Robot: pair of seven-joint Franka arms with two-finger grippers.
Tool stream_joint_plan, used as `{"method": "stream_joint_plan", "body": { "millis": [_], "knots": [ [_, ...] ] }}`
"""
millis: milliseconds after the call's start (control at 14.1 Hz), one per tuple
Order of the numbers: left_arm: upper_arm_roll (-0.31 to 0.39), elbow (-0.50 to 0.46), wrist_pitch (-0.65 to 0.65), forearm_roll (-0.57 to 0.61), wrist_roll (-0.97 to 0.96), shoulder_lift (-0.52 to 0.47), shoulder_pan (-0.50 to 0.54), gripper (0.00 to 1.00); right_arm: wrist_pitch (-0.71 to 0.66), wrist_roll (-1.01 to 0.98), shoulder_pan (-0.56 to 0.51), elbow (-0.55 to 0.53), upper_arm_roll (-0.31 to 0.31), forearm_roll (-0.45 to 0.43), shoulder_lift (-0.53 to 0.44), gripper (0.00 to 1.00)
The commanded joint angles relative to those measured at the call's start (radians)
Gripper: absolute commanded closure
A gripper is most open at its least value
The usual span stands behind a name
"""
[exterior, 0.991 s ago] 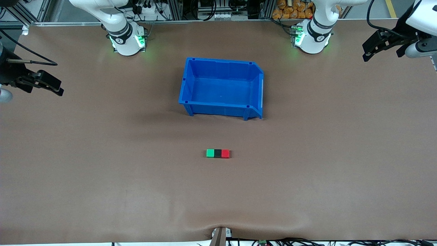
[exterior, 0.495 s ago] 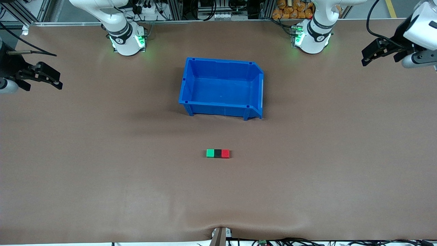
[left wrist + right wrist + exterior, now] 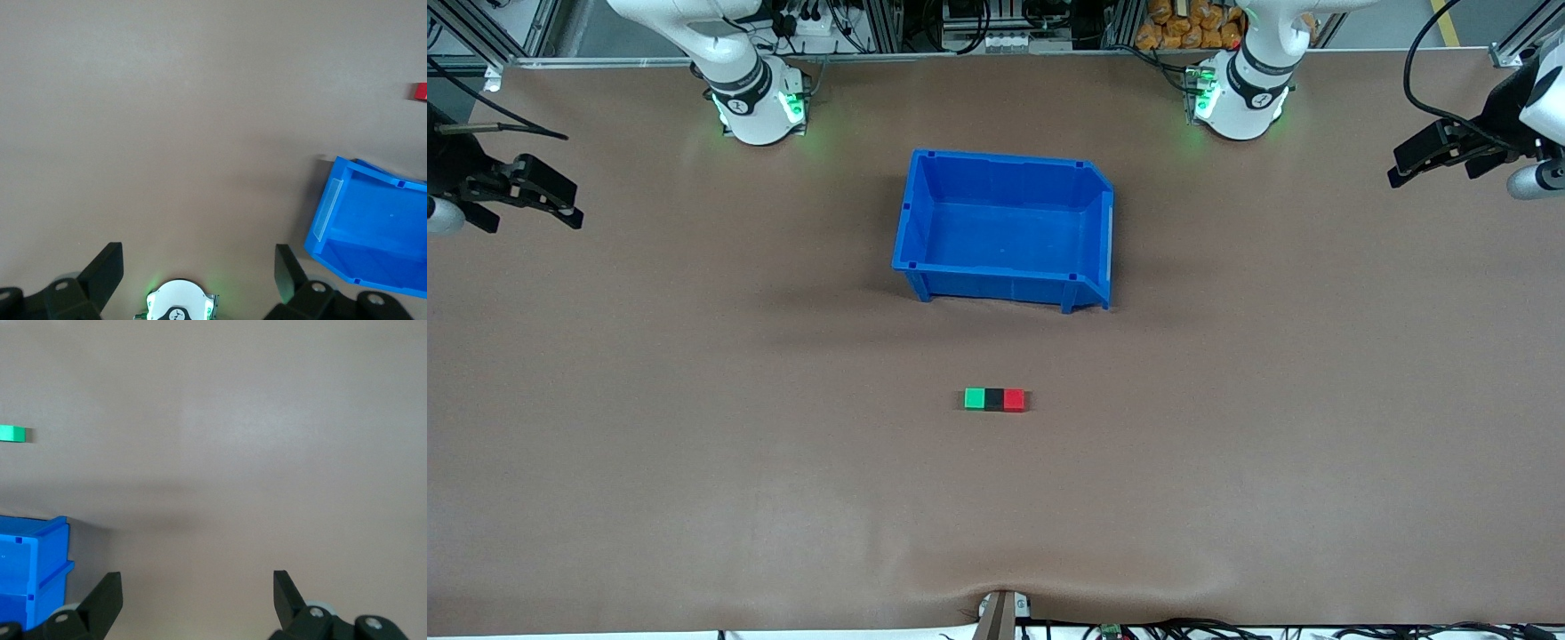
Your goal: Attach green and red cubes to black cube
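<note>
A green cube (image 3: 975,398), a black cube (image 3: 993,399) and a red cube (image 3: 1014,399) lie touching in one row on the table, the black one in the middle, nearer to the front camera than the blue bin. The red cube also shows in the left wrist view (image 3: 420,92), the green cube in the right wrist view (image 3: 12,433). My left gripper (image 3: 1405,165) is open and empty, up in the air over the left arm's end of the table. My right gripper (image 3: 560,204) is open and empty over the right arm's end.
An empty blue bin (image 3: 914,213) stands mid-table between the two arm bases; it also shows in the left wrist view (image 3: 333,207) and the right wrist view (image 3: 40,547). The left arm's base (image 3: 179,303) shows between the left gripper's fingers.
Both grippers have drawn outward toward their ends of the table. The right one rose slightly in view; the left one moved down and outward. The cube row has not moved.
</note>
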Motion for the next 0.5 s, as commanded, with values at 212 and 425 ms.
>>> {"method": "stream_joint_plan", "body": {
  "millis": [212, 425],
  "knots": [
    [-0.036, 0.028, 0.009, 0.041, 0.006, 0.033, -0.013, 0.0, 0.006, -0.016, -0.018, -0.001, 0.007, -0.006, -0.006, 0.0],
    [-0.04, 0.045, 0.009, 0.041, 0.009, 0.036, -0.013, 0.0, 0.006, -0.016, -0.016, -0.001, 0.009, -0.006, -0.006, 0.0]
  ]
}}
